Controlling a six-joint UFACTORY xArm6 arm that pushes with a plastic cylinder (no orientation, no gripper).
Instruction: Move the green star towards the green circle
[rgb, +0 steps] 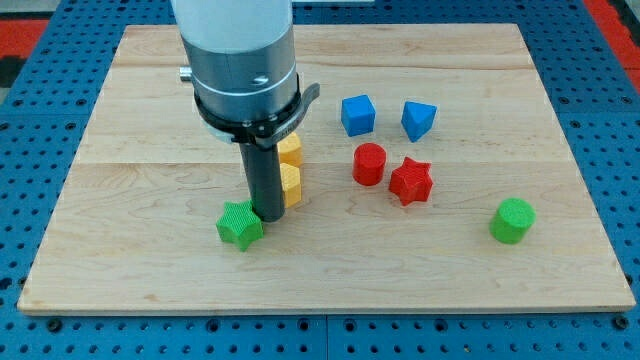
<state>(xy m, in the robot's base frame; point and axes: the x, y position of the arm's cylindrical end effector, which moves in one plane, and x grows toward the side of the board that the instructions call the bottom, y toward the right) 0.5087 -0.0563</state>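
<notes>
Tip at the green star's upper right, circle far to the right

The arm's tip (268, 216) touches the green star (239, 224) low on the tabletop (150, 270); the gripper looks like a plain rod. The green circle (512, 220) lies well apart rightward, so pushing from the star's left would suit better.

bench (150, 270): wooden board, on blue pegboard
green: star (240, 225) at bottom left; circle (512, 220) at right
yellow: two blocks (291, 168) one behind the other in view, beside rod
red: cylinder (368, 164), star (410, 181)
blue: cube (357, 115), wedge-like block (418, 120)
</notes>
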